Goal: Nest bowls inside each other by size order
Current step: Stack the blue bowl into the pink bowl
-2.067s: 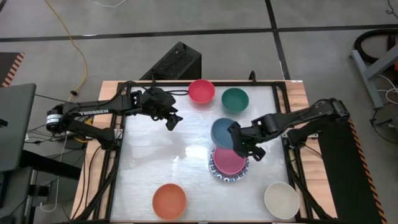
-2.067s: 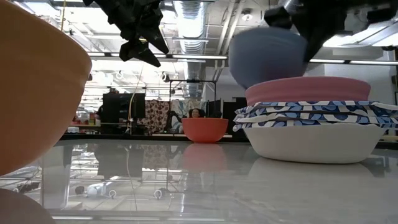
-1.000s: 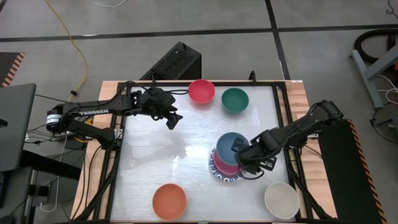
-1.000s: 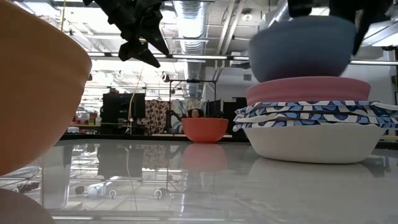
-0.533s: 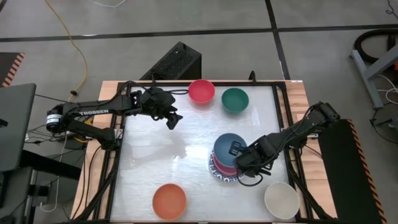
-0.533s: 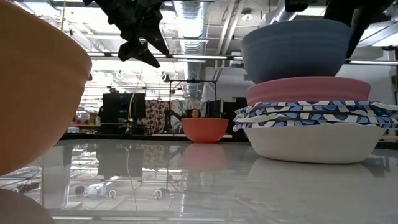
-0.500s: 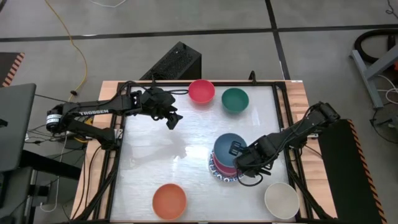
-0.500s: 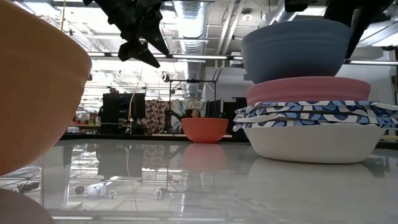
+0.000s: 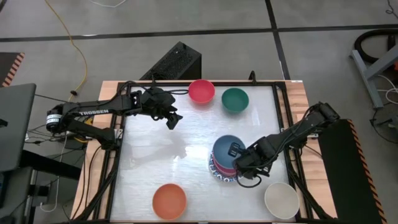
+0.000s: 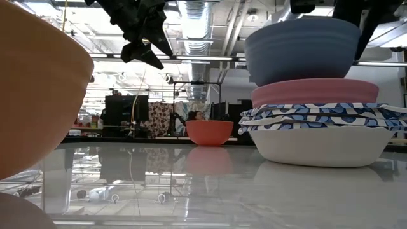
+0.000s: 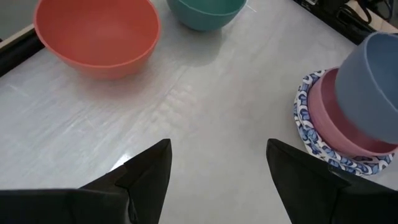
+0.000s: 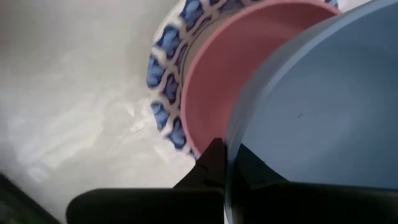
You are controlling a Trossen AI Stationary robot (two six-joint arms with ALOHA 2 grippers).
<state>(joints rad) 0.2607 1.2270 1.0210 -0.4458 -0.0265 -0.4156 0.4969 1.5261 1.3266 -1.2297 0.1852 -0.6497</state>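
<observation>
Both arms are matte black, built of jointed segments with black cables looping along them. The left arm carries white "TROSSEN" lettering and a silver ring at its base joint; the right arm shows no lettering. The left tool has two flat, black, wedge-shaped fingers.

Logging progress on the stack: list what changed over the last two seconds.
The right gripper, shut on the blue bowl's rim, carried it to sit in the pink bowl. The left gripper stayed open, hanging over the table; the other bowls never moved.
</observation>
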